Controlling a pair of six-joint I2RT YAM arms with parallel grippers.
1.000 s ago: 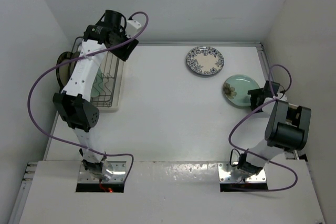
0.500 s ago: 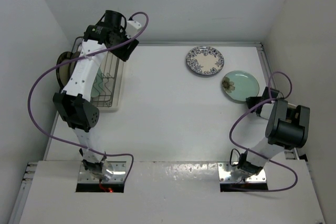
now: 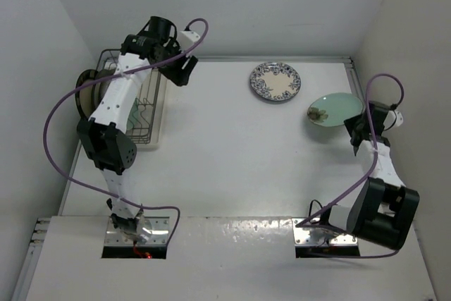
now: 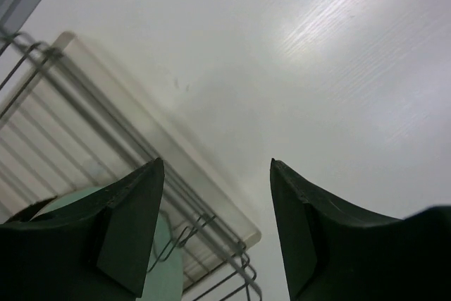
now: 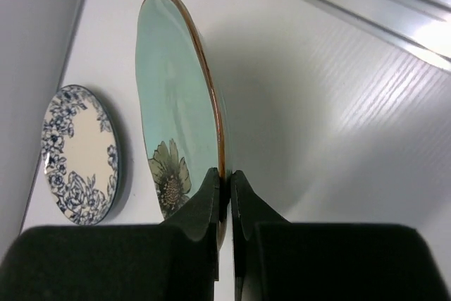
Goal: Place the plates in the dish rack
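Jaws of the right gripper (image 5: 224, 180) are pinched tight on the gold-edged rim of a mint-green flower plate (image 5: 176, 118). They hold it only partly tilted, far to the right of the dish rack (image 3: 149, 114). A blue-and-white plate (image 3: 275, 81) lies flat on the table (image 3: 225, 160), also right of the rack but nearer to it than the gripped plate. The left gripper (image 4: 215, 167) hangs over the rack's far right corner, its jaws wide apart with nothing between them. Inside the rack a second mint-green plate (image 4: 168, 273) stands among the wires. Dark-rimmed plates (image 3: 84, 93) show at the rack's left side.
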